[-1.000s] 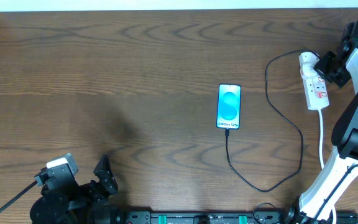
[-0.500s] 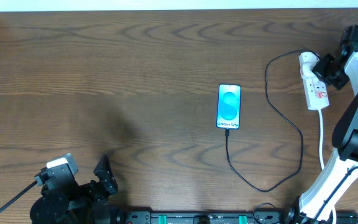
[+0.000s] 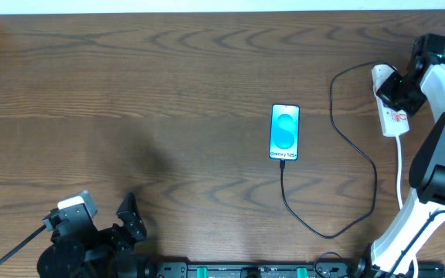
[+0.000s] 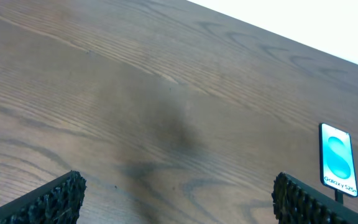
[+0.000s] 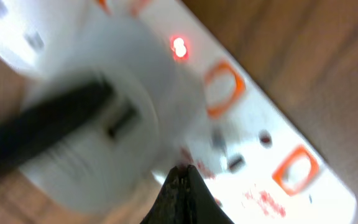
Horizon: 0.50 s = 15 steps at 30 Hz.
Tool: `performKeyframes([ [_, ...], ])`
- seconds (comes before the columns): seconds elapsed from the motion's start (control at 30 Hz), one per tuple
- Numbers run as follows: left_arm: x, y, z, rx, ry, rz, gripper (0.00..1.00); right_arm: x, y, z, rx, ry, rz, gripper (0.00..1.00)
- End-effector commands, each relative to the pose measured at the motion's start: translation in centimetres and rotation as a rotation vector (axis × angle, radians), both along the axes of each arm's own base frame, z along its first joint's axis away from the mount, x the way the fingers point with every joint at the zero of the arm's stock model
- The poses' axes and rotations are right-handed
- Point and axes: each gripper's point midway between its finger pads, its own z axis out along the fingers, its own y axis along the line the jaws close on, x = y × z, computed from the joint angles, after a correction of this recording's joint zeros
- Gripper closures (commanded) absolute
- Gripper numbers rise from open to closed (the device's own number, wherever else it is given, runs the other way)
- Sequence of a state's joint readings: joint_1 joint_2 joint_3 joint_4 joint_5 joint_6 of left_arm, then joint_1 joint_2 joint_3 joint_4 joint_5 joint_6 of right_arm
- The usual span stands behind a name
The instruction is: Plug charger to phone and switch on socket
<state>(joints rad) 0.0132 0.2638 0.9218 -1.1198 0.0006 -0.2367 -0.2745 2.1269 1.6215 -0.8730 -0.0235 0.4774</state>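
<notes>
The phone point(image 3: 285, 132) lies mid-table with its turquoise screen lit, and it also shows in the left wrist view point(image 4: 337, 159). The black charger cable point(image 3: 359, 150) runs from the phone's near end in a loop to its plug point(image 5: 86, 127), seated in the white socket strip point(image 3: 392, 108) at the far right. A red light point(image 5: 179, 47) glows on the strip point(image 5: 272, 137). My right gripper point(image 3: 388, 91) is shut, its fingertips point(image 5: 183, 173) touching the strip beside the plug. My left gripper point(image 3: 126, 216) is open and empty at the near left.
The strip's white cord point(image 3: 399, 166) runs toward the near edge beside my right arm. A wooden table point(image 3: 130, 93) carries everything; its far edge meets a white wall.
My right gripper has moved left and toward me onto the strip's top end. The phone, cable and left arm have not moved.
</notes>
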Motion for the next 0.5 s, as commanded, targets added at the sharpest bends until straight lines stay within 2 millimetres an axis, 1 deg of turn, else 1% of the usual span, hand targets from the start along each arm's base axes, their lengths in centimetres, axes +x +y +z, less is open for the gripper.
performKeyframes([
  [0.0,-0.6,0.2,0.5,-0.002,-0.04,0.018,0.04,-0.8,-2.4,4.7,-0.104,-0.063,-0.03,0.99],
  [0.07,-0.9,0.2,0.7,-0.002,-0.061,0.018,0.04,-1.0,-3.2,7.6,-0.145,-0.114,-0.049,0.99],
  [0.17,-1.3,0.2,1.0,-0.001,-0.09,0.018,0.04,-1.2,-3.7,12.4,-0.181,-0.227,-0.07,0.99],
  [0.23,-1.5,0.2,1.1,-0.001,-0.104,0.017,0.04,-1.3,-3.6,16.3,-0.202,-0.328,-0.091,0.99],
  [0.3,-1.7,0.2,1.2,-0.001,-0.115,0.018,0.04,-1.5,-3.3,19.7,-0.209,-0.424,-0.107,0.99],
  [0.33,-1.8,0.2,1.3,-0.001,-0.12,0.017,0.04,-1.7,-2.9,21.9,-0.207,-0.49,-0.11,0.99],
  [0.37,-1.8,0.2,1.3,-0.001,-0.123,0.018,0.04,-1.9,-2.6,23.7,-0.206,-0.544,-0.109,0.99],
  [0.47,-1.9,0.2,1.4,-0.001,-0.126,0.017,0.04,-2.8,-1.1,30.0,-0.195,-0.739,-0.075,0.99],
])
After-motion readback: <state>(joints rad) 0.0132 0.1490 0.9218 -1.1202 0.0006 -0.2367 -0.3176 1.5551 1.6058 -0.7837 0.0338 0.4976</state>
